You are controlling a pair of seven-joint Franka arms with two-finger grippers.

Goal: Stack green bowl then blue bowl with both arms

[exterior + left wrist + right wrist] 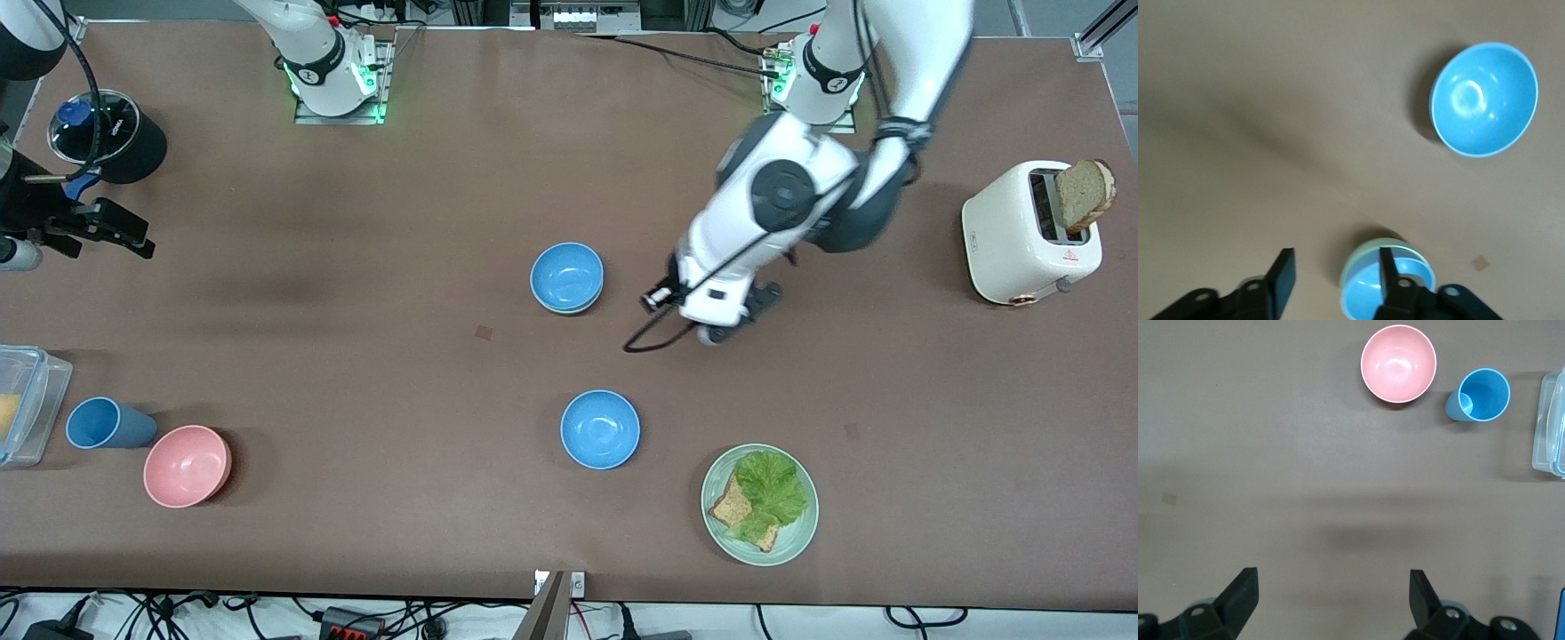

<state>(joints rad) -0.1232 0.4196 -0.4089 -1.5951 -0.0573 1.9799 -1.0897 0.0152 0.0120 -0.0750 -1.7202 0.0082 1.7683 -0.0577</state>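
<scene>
Left pincer (pixel 1331 280) gapes empty above stacked blue bowl (pixel 1386 293); right pincer (pixel 1333 595) waits wide.

Light: I see bright, even overhead light on the matte brown table (pixel 356 462).
Shadows: soft, short.
Glare: highlight inside the lone sky-blue bowl (pixel 1484 99).
Blur: my left wrist view is soft.

Blue bowl (pixel 1388 293) nested in green bowl (pixel 1361 263) — gripper (pixel 1335 277) open above.
</scene>
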